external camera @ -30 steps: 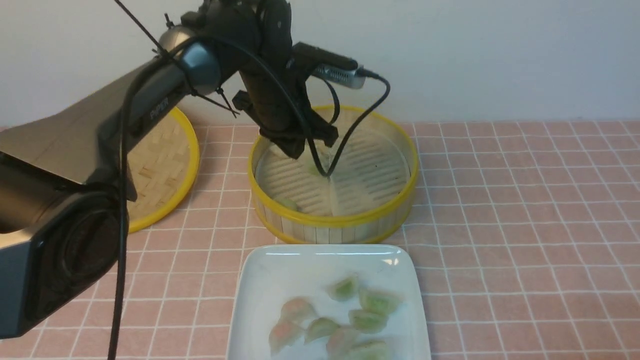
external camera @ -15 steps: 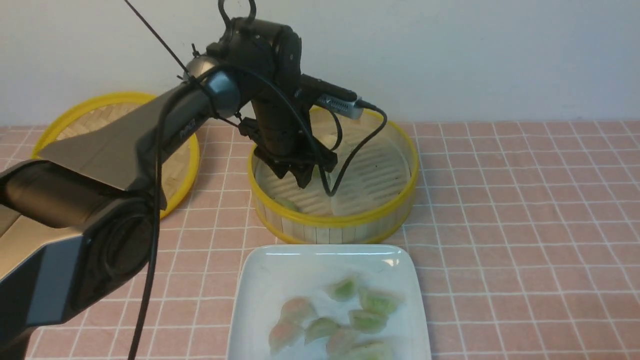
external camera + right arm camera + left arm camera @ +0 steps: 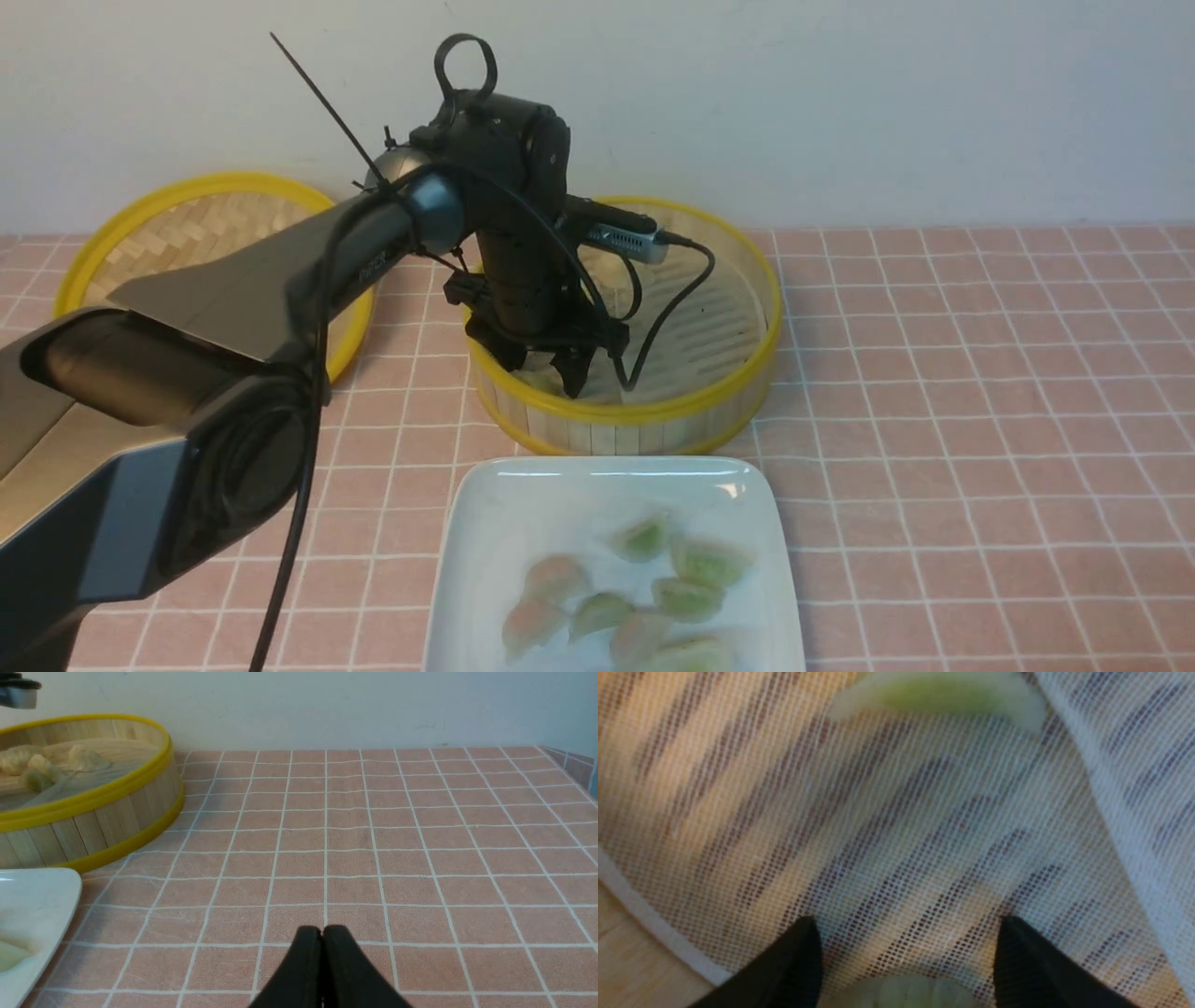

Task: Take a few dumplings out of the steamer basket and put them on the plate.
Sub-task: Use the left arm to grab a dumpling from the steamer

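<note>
Plate (image 3: 597, 467), near centre: a cluster of dumplings (image 3: 686, 597) already on it. Steamer basket (image 3: 644, 431) just behind holds a few more. My left pincer (image 3: 541, 371) is down in its near-left side, jaws wide, empty, straddling one dumpling (image 3: 906, 995). Right pincer (image 3: 322, 933) pressed closed, empty, over the tablecloth (image 3: 420, 835).

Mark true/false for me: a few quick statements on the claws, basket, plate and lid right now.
1. The left claw is open, down inside the basket. True.
2. The left claw is clamped on a dumpling. False: one dumpling lies between its spread fingers, not gripped.
3. The right claw is shut above bare tablecloth. True.
4. The plate is empty. False: several dumplings lie on it.
5. The lid covers the basket. False: it lies on the table to the basket's left.
</note>
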{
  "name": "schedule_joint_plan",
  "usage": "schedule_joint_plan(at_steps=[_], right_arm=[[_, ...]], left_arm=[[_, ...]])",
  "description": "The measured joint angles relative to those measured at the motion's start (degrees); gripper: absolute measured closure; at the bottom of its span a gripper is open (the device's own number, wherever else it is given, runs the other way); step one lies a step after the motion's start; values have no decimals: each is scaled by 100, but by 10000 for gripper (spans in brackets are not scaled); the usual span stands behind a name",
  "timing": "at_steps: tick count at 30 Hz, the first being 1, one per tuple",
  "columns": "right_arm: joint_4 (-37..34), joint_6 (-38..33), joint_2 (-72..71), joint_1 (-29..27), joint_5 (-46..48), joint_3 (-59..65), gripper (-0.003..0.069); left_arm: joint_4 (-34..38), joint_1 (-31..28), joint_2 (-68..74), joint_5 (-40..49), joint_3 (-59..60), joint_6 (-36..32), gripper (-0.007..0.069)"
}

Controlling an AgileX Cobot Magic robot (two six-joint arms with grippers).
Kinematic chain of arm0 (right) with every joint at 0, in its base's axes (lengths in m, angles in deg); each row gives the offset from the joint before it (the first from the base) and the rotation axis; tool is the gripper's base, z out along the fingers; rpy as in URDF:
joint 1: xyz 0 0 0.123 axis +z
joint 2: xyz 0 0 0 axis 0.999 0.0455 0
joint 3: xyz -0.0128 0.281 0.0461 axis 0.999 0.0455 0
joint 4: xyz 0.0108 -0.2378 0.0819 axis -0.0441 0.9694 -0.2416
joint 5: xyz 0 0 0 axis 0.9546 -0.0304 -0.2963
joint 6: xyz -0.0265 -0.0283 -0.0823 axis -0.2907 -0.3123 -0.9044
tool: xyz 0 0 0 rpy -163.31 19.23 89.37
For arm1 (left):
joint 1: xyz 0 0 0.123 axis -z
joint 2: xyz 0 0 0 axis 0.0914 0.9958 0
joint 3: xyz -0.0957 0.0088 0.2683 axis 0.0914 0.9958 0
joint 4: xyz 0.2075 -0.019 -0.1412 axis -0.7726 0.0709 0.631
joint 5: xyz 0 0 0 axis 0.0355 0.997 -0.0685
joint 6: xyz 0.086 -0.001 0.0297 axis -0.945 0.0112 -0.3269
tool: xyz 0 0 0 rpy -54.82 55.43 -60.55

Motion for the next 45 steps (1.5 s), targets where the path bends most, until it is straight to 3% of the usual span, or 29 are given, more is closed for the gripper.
schedule_joint_plan(at_steps=[5,8,9,10,15,26,30,39,40,45], right_arm=[[0,0,0,0,0,0,673],[0,0,0,0,0,0,673],[0,0,0,0,0,0,673],[0,0,0,0,0,0,673],[0,0,0,0,0,0,673],[0,0,0,0,0,0,673],[0,0,0,0,0,0,673],[0,0,0,0,0,0,673],[0,0,0,0,0,0,673],[0,0,0,0,0,0,673]], left_arm=[[-29,0,-13,-1,24,4,335],[-23,-6,-18,-56,24,4,463],[-30,-6,-24,-96,24,4,557],[-30,-6,-29,-112,24,4,587],[-6,-6,-238,-85,88,4,631],[13,0,-1112,53,91,4,631],[29,0,-917,61,91,-42,594],[62,0,-462,60,101,152,283],[68,0,-427,60,103,251,223],[78,0,-409,60,103,340,189]])
